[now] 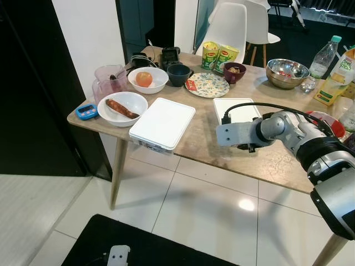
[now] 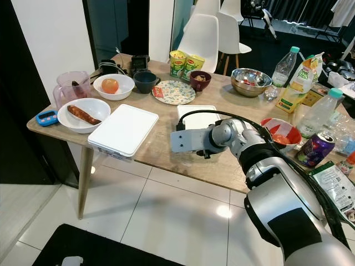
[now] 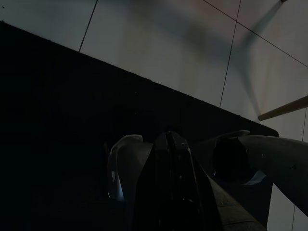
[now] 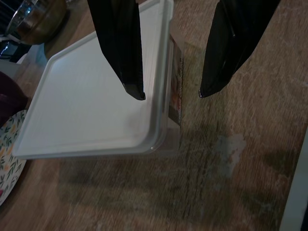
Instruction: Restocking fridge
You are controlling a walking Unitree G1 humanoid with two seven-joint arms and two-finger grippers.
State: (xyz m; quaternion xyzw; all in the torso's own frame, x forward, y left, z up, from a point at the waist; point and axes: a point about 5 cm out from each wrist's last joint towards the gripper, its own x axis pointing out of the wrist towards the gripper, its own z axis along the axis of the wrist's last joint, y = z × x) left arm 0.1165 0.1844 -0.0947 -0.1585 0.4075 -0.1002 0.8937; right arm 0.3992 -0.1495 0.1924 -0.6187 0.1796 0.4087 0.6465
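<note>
wooden table (image 1: 266, 158), white containers (image 1: 162, 124), bowls (image 1: 122, 108)

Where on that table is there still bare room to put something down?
Bare wood runs along the near edge of the table, right of the big white lidded box, where the right pincer hangs open. The far side is crowded with bowls, the floral plate and bottles.

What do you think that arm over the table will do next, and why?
Probably ease forward and close on the white box. The right claw is open above the table, one finger over the lid's corner, the other beyond the box's edge, so it isn't gripping yet. The left claw hangs idle near the floor.
</note>
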